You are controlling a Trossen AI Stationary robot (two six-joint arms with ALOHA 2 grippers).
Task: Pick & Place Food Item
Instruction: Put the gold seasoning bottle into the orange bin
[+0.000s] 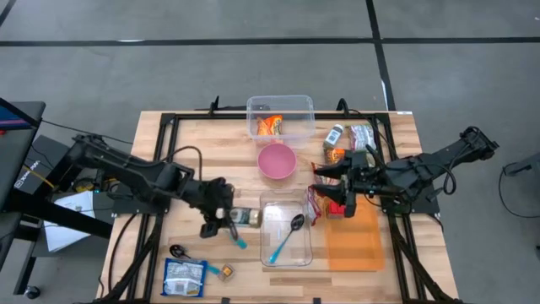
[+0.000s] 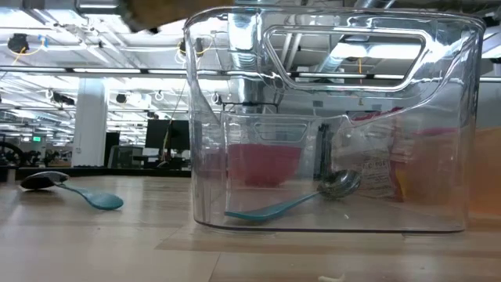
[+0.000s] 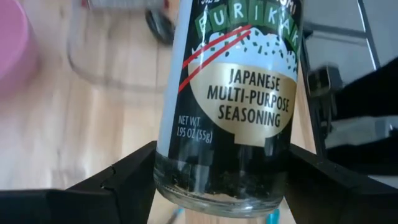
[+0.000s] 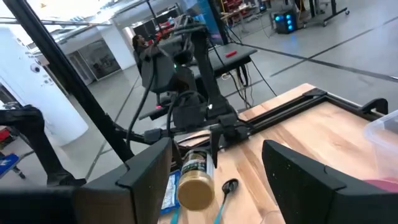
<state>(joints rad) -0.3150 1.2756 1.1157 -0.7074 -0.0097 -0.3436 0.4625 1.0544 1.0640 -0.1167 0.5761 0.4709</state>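
the table (image 1: 211,135) is pale wooden planking with a black metal frame around it. an orange rectangular bin stands at the right arm's side. two clear plastic tubs stand on the wood: the near tub (image 1: 285,229), thin-walled with rounded corners, holds one teal-handled spoon (image 1: 288,233) with a shiny metal bowl; the far tub (image 1: 280,116) holds an orange packet. between the two tubs sits one round pink bowl (image 1: 277,160), smooth and matte.

the seasoning jar (image 3: 233,106) is a clear glass cylinder with a black and gold label, dark flakes showing through the base. it sits between the two dark fingers of the left gripper (image 1: 221,217), which are closed against its sides, just beside the near tub's left wall. the jar lies roughly level, its gold cap (image 4: 196,193) facing the right arm.

the right gripper (image 1: 342,192) hovers over the orange bin's far end, fingers spread with nothing between them.

a second teal spoon (image 2: 74,192) lies on the bare wood. one blue crinkled packet (image 1: 184,278) lies near the front edge.
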